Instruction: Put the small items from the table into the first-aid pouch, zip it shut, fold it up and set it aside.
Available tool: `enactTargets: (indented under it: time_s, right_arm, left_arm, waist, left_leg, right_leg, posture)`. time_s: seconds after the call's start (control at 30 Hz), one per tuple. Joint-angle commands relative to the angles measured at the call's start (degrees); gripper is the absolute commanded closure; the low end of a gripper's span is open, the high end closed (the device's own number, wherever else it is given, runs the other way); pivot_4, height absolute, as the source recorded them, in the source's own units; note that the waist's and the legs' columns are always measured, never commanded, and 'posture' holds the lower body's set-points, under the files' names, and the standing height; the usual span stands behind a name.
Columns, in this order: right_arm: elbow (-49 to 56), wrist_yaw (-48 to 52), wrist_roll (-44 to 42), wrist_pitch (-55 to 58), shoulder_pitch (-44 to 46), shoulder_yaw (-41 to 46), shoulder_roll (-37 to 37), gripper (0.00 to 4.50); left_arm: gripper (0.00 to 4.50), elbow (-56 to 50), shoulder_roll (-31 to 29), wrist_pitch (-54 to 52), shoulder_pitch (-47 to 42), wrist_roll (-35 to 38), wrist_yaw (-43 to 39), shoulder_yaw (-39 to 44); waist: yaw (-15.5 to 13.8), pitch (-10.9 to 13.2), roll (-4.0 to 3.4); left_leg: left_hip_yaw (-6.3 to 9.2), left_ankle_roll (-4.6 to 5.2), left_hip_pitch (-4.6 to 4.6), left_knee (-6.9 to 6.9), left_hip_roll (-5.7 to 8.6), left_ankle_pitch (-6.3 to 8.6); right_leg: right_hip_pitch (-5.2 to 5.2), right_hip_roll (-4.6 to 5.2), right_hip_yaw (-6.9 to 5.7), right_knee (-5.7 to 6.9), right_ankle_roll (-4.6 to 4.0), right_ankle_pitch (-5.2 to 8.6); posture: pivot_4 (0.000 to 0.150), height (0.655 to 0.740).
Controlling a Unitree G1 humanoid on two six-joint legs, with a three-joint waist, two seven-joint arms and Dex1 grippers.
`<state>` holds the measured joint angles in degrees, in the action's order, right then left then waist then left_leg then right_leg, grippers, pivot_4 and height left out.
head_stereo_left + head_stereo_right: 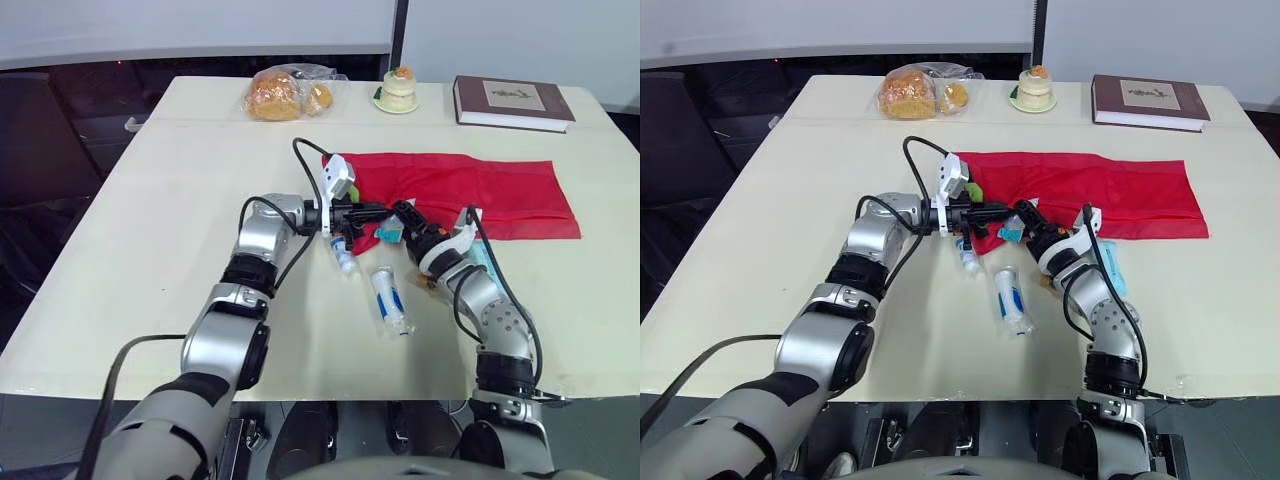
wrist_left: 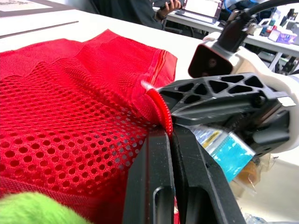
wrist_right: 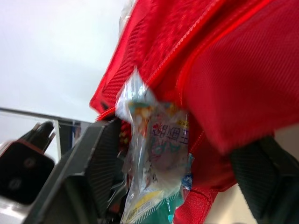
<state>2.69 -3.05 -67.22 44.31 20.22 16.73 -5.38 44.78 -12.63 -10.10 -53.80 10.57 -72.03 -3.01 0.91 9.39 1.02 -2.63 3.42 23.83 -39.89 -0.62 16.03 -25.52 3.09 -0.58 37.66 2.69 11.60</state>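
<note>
While left gripper point(image 2: 168, 135) clamps the first-aid pouch point(image 1: 480, 185) rim at its fingertips, a packet point(image 3: 156, 154) sits at right gripper point(image 1: 400, 214), against the pouch mouth; grip state: cannot tell. Risk: rim sags, packet snags zipper, drops beside tube point(image 1: 390, 300).

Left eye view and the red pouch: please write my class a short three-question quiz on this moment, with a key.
1. True or false: the left gripper is shut on the edge of the red pouch.
2. Which of these lies on the bare table, outside the pouch? A: scissors. B: a white tube. C: a mug.
3. Fill in: along the table's far edge, the small cake stands between the bread bag and the ____.

Key: 1 true; 2 B; 3 book.
</note>
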Motion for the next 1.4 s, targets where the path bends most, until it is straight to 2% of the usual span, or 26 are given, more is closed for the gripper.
enactTargets:
  time_s: [0.03, 0.3, 0.53, 0.63, 0.8, 1.03, 1.2, 1.4]
  right_arm:
    - [4.51, -0.07, -3.05, 1.72, -1.28, 0.7, 1.91, 1.04]
    - [10.36, 1.21, -2.65, 4.92, -4.59, -1.4, 8.58, 1.04]
    - [15.29, 5.92, 2.97, 5.89, -6.38, -2.9, 20.28, 1.04]
    - [16.61, 7.94, 5.9, 5.71, -6.73, -3.94, 24.06, 1.91]
    - [21.22, 14.53, 15.29, 4.64, -6.85, -11.25, 31.72, 4.41]
    - [23.89, 21.35, 28.25, 1.52, -5.43, -21.66, 38.33, 4.47]
    - [22.3, 24.06, 34.09, 0.24, -3.37, -25.75, 38.27, 4.47]
    - [19.54, 24.59, 37.53, 0.23, -1.13, -26.31, 34.87, 4.47]
  left_arm:
    - [4.5, 2.41, 0.21, 2.06, -1.86, 0.07, 0.27, 0.22]
    - [4.5, 3.69, 0.22, 1.99, -2.09, 0.5, -0.38, 0.54]
    - [4.5, 4.9, -0.22, 2.65, -2.43, -0.04, -0.54, 0.31]
    - [4.5, 5.29, -0.28, 3.09, -2.33, -0.35, -0.71, 0.0]
    - [4.5, 6.42, -0.28, 5.38, -2.13, -2.1, -0.77, -1.09]
    - [4.5, 7.46, -0.09, 6.97, -2.26, -2.84, -0.99, -1.82]
    - [4.5, 7.72, 0.03, 7.37, -2.2, -2.92, -1.29, -2.21]
    - [4.5, 7.58, 0.23, 7.42, -2.04, -2.87, -1.56, -2.45]
  waist:
    - [0.02, 0.0, 0.0]
    - [0.01, 0.0, 0.0]
    - [-0.1, 0.0, 0.01]
    - [-0.11, 0.0, 0.01]
    - [-0.14, 0.0, 0.01]
    - [-0.19, 0.0, 0.02]
    - [-0.23, 0.01, 0.03]
    - [-0.26, 0.01, 0.03]
  left_leg:
    - [-0.01, 0.0, 0.0, 0.0, 0.0, 0.0]
    - [-0.01, 0.0, 0.0, 0.0, 0.0, 0.0]
    - [-0.04, 0.01, 0.01, -0.01, 0.02, 0.01]
    - [-0.02, 0.02, 0.0, -0.01, 0.02, 0.01]
    - [-0.04, 0.02, 0.0, -0.01, 0.02, 0.01]
    - [-0.04, 0.02, 0.0, -0.06, 0.03, 0.01]
    - [-0.02, 0.02, 0.01, -0.11, 0.03, 0.01]
    - [-0.02, 0.03, 0.04, -0.17, 0.03, 0.02]
  right_leg:
    - [0.0, 0.0, 0.01, 0.0, 0.0, 0.0]
    - [0.0, 0.0, 0.01, 0.0, 0.0, 0.0]
    - [0.0, 0.0, 0.04, -0.02, 0.01, 0.0]
    - [0.0, -0.02, 0.03, -0.02, 0.01, 0.01]
    - [0.0, -0.03, 0.04, -0.02, 0.01, 0.01]
    - [0.01, -0.04, 0.04, -0.02, 0.01, 0.01]
    - [0.01, -0.04, 0.03, -0.01, 0.01, 0.01]
    - [0.01, -0.04, 0.03, -0.01, 0.01, 0.01]
  posture:
    - [0.15, 0.7289]
    - [0.15, 0.7289]
    - [0.15, 0.7289]
    - [0.15, 0.7289]
    - [0.15, 0.7289]
    - [0.15, 0.7289]
    - [0.15, 0.7289]
    - [0.15, 0.7289]
